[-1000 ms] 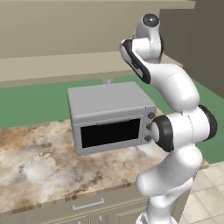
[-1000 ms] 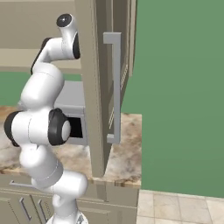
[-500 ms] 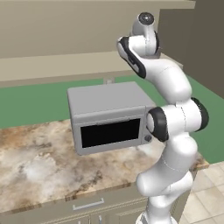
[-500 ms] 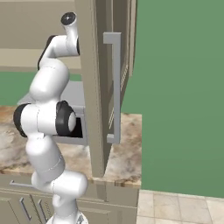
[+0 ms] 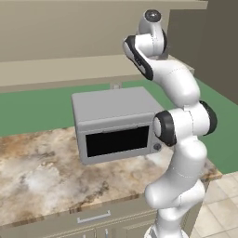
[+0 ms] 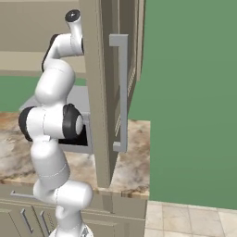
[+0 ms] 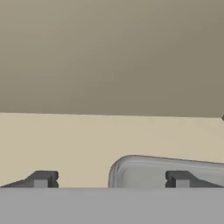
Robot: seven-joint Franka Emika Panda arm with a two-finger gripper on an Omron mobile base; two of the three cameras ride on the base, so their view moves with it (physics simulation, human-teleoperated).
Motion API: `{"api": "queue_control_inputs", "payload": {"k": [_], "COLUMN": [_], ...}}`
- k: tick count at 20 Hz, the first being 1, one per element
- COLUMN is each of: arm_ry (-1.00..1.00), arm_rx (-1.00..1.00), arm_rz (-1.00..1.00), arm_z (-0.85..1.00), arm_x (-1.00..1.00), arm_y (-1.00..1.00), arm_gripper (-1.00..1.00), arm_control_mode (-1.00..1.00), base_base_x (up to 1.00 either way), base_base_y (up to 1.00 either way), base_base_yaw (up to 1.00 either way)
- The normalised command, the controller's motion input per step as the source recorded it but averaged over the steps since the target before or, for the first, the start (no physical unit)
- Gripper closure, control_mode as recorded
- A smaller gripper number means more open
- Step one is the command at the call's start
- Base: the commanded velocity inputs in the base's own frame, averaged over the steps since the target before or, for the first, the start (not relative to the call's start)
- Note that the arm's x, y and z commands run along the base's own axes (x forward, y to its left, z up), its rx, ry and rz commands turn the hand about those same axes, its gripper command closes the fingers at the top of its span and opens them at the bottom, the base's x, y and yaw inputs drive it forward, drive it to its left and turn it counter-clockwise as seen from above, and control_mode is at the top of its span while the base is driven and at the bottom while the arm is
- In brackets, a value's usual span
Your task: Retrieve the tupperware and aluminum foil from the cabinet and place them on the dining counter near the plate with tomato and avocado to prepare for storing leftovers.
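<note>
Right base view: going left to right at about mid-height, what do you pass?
Arm → oven → open cabinet door → door handle → green wall.

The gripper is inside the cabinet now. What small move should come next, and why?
Probably slide the open gripper sideways toward the tupperware, then lower it. In the hand view the container's corner lies on the cabinet shelf, and one fingertip is over it while the other is over bare shelf.
</note>
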Motion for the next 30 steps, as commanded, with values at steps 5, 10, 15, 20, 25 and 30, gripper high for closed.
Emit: {"api": "queue_control_inputs", "payload": {"k": [5,10,15,20,25,30], "arm_ry": [-0.01,-0.09,-0.11,-0.29,-0.11,0.07], "arm_rx": [-0.02,-0.04,-0.04,0.00,-0.05,-0.09], "arm_rz": [0.00,0.00,0.00,0.00,0.00,0.00], "arm_z": [-0.21,-0.27,-0.31,-0.01,0.60,0.66], "arm_x": [-0.43,-0.75,-0.48,-0.52,-0.94,-1.00], "arm_y": [-0.31,-0.22,-0.01,0.27,0.63,0.43], "arm_gripper": [1.00,1.00,1.00,1.00,1.00,1.00], "arm_control_mode": [-1.00,-1.00,-1.00,-1.00,-1.00,-1.00], "base_base_x": [0.00,0.00,0.00,0.00,0.00,0.00], "base_base_y": [0.00,0.00,0.00,0.00,0.00,0.00], "base_base_yaw": [0.00,0.00,0.00,0.00,0.00,0.00]}}
